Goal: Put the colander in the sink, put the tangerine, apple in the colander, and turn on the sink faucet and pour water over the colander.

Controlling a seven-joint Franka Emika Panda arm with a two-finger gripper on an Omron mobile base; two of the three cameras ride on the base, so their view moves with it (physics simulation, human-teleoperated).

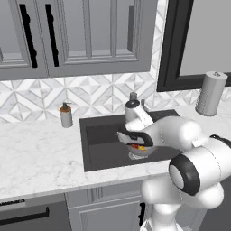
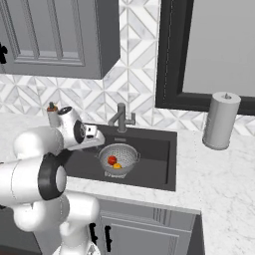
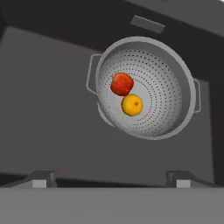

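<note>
The silver perforated colander [image 3: 162, 99] stands in the dark sink [image 3: 43, 109], with the red apple [image 3: 122, 84] and the orange tangerine [image 3: 131, 105] touching each other inside it. In the right base view the colander [image 2: 127, 155] sits mid-basin in the sink [image 2: 155, 160], below the dark faucet [image 2: 122, 117], whose spout angles out over the basin. My gripper [image 3: 111, 180] hovers above the sink, a little short of the colander, open with nothing between its fingers. From the left base view the hand [image 1: 135, 137] covers most of the colander [image 1: 138, 154].
A small grey soap dispenser [image 1: 66, 115] stands on the marble counter left of the sink. A grey paper towel roll [image 2: 220, 120] stands upright at the right. Wall cabinets hang above, and a dark window frame sits up and to the right of the faucet.
</note>
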